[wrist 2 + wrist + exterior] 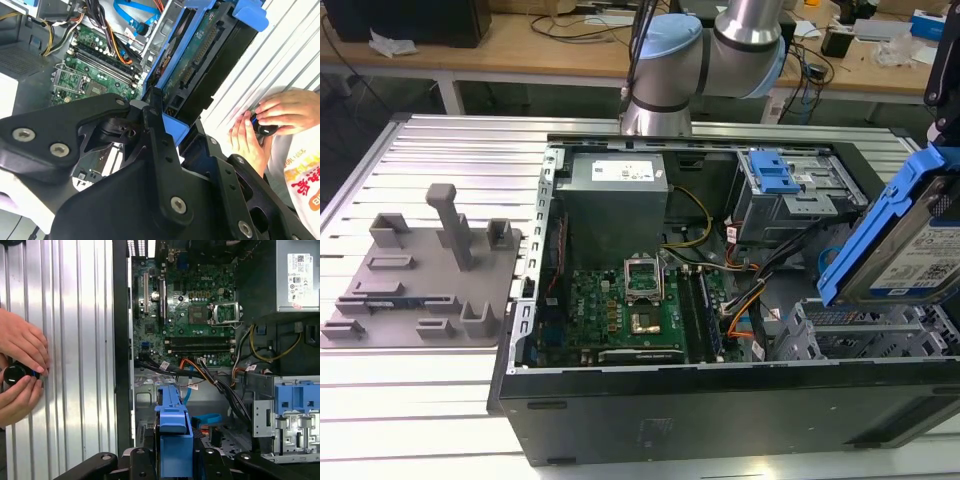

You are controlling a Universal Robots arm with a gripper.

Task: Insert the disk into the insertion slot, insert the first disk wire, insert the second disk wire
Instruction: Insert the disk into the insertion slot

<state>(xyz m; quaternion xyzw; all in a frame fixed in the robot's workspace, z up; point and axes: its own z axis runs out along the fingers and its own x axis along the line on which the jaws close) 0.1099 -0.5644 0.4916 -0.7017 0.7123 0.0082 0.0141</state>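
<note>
The hand (pixel 173 459) is clamped on the disk (pixel 172 425), its dark fingers pressing either side of the blue carrier, as both wrist views show. In the exterior view the disk (pixel 910 235) hangs at the right edge of the frame. It is tilted, label facing the camera, and held above the open computer case (pixel 720 410), clear of its floor. The insertion slot (pixel 840 335), a grey perforated bay, sits just below it in the lower right of that frame, with nothing in it.

The first disk wire (pixel 207 418) lies in a loose blue loop inside the case, near the bay; in the second wrist view it (pixel 135 12) curls beside the orange and black wires. The motherboard (pixel 630 300) fills the case's middle, with the grey power supply (pixel 615 205) above it in the frame.

A grey fixture (pixel 420 270) stands on the ribbed table (pixel 420 400) at the exterior view's left. In the first wrist view a person's hands (pixel 22 360) rest on the table outside the case, holding a small black round object (pixel 14 374).
</note>
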